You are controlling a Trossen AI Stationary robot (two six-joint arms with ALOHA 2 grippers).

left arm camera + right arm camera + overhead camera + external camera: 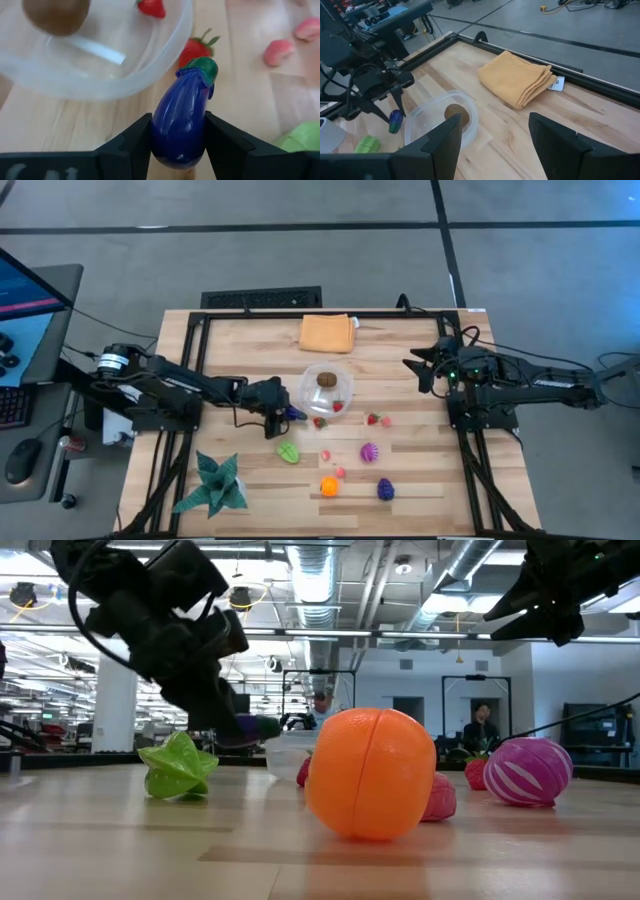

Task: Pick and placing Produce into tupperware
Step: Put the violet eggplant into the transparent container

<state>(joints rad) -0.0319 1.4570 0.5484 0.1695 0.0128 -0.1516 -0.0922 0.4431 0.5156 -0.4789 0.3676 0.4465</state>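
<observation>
Purple-blue plastic is seen clamped between the two dark fingers of the left claw (178, 137): a toy eggplant (182, 120), gripped about its fat lower half, with its green cap pointing forward, away from the wrist. Its long axis is thus aimed past the near side of the tupperware (165, 65), whose clear rim lies just beyond the cap; whether cap and rim touch cannot be told. In the high view the left claw (279, 413) is placed immediately on the left of the tupperware (312, 378), so that only a short advance towards the desk's centre, with the eggplant carried above the rim, is judged to be needed before release. A brown piece (56, 15) and a small red piece (151, 7) are already contained within. A strawberry (196, 48) lies on the desk (250, 90) against the outer wall, directly past the eggplant's tip, and could be struck by a low approach. The right claw (422, 367) is held open above the desk's right side, well apart from the tupperware, and is the farther of the two; the remaining produce lies scattered nearer the front edge.
</observation>
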